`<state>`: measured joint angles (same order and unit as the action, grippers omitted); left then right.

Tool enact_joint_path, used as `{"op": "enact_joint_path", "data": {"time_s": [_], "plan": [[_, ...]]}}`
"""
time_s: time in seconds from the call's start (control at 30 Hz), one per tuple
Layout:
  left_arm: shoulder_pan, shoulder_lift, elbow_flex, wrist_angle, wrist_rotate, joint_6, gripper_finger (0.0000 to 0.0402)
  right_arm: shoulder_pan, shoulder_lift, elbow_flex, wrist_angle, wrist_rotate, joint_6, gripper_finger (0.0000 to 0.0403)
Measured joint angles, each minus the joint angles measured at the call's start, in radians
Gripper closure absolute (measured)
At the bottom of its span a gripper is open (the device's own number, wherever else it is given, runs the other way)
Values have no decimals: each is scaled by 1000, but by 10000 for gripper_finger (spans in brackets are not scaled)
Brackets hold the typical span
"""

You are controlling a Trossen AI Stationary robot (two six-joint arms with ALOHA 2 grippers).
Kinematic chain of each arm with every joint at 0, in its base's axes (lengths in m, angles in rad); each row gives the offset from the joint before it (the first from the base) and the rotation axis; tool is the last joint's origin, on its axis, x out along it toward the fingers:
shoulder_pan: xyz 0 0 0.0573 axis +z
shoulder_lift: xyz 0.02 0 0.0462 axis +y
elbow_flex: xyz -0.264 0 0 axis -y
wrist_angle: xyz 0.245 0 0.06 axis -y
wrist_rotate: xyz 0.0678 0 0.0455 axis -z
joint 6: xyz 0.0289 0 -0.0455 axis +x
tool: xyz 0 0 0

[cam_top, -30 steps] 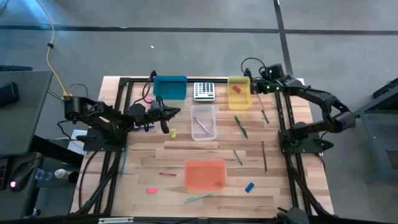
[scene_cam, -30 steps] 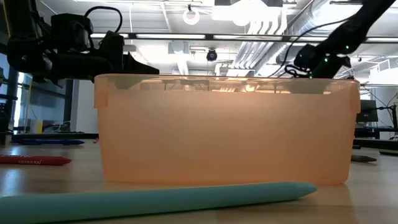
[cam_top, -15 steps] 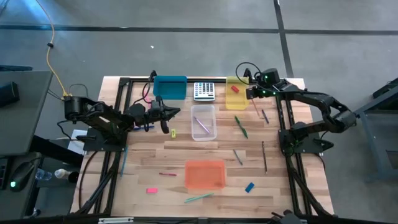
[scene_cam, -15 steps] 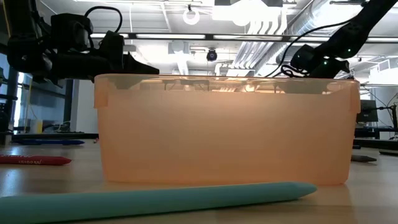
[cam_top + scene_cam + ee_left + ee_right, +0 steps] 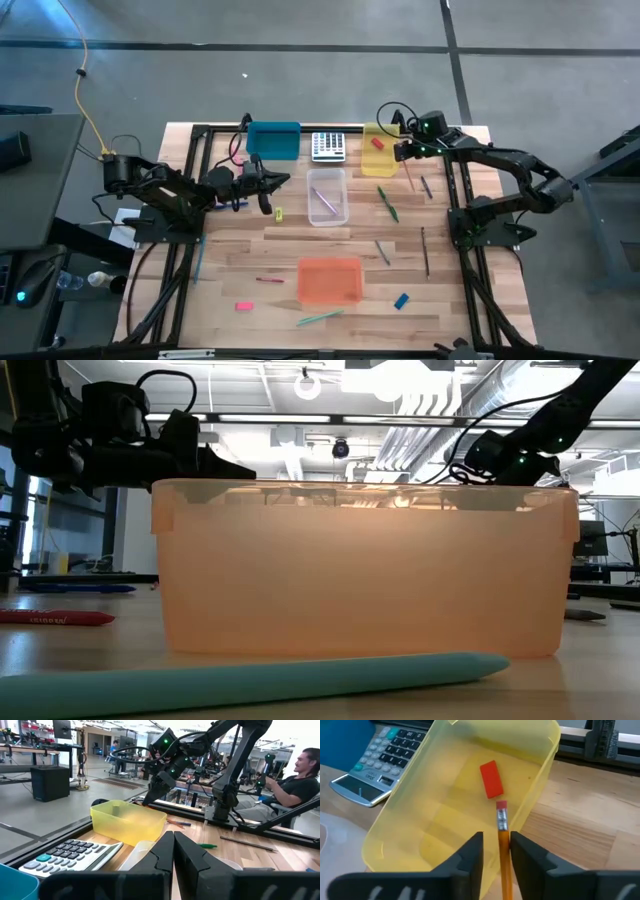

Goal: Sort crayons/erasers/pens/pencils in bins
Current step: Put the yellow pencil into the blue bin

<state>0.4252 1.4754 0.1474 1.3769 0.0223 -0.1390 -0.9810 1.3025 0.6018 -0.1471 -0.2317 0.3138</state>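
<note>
Overhead, four bins sit on the desk (image 5: 230, 270): a teal bin (image 5: 273, 140) and a yellow bin (image 5: 384, 150) along the far edge with a calculator (image 5: 328, 147) between them, a clear bin (image 5: 327, 196) in the middle holding one purple pen, and an orange bin (image 5: 329, 280) toward the near edge. The yellow bin holds one red eraser (image 5: 491, 779). Loose erasers number three: pink (image 5: 243, 306) near left, blue (image 5: 401, 300) near right, yellow-green (image 5: 279, 214) just beside the left arm. One red crayon (image 5: 269, 280) lies left of the orange bin and a teal pen (image 5: 320, 317) lies near it. Right of centre lie a green pen (image 5: 387, 204) and several thin dark or tan sticks. The right pincer (image 5: 496, 851) hangs over the yellow bin's right rim, its fingers parted with a tan pencil (image 5: 503, 845) standing between them, eraser tip over the rim; whether they touch it I cannot tell. The left pincer (image 5: 173, 851) is pressed together, empty, waiting over the desk's left side near the teal bin. Open wood lies along the near left, between the orange bin and the desk's frame.
</note>
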Motion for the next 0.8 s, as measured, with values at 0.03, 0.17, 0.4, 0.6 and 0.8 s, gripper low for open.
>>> {"op": "enact_joint_path", "data": {"time_s": [0.03, 0.17, 0.4, 0.6, 0.8], "plan": [[0, 0, 0, 0, 0, 0, 401, 0, 0, 0, 0, 0, 0, 308], [0, 0, 0, 0, 0, 0, 401, 0, 0, 0, 0, 3, 0, 318], [0, 0, 0, 0, 0, 0, 401, 0, 0, 1, 0, 6, 0, 387], [0, 0, 0, 0, 0, 0, 401, 0, 0, 1, 0, 6, -8, 391], [0, 0, 0, 0, 0, -5, 401, 0, -11, 1, -3, -39, -19, 386]]}}
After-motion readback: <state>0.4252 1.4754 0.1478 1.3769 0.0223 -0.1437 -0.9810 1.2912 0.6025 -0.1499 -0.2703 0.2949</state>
